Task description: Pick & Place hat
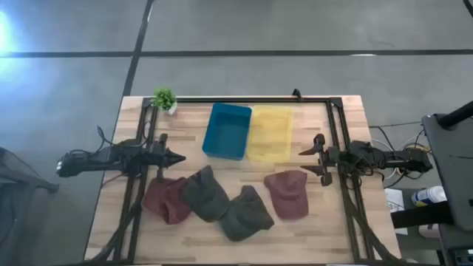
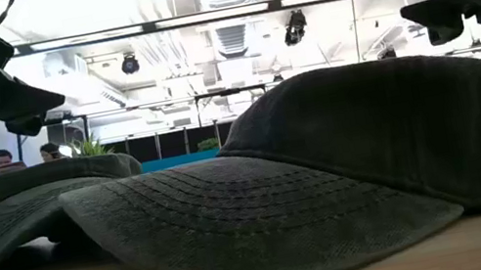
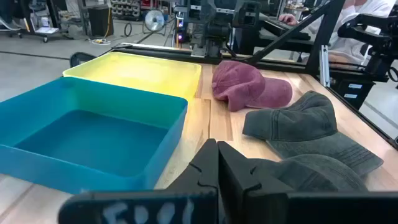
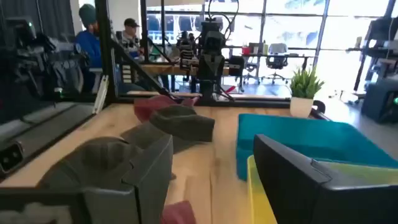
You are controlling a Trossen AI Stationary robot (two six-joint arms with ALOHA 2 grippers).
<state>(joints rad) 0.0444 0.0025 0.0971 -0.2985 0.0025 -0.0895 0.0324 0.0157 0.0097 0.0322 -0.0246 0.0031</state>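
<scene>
**Four caps on the table, both hands hovering clear**

I see four fabric caps lying in a loose row along the near half of the light wooden table. From my left: a faded red cap, a dark olive-grey cap overlapping it, a second dark olive-grey cap touching the first, and a second faded red cap lying apart on the right. Behind them, a blue plastic bin and a yellow plastic bin sit side by side, touching. A small green potted plant stands at the far left corner.

My left hand hangs behind the leftmost red cap, fingers pressed together, holding nothing. My right hand hovers beside the yellow bin, near the right red cap, fingers spread apart and empty
</scene>
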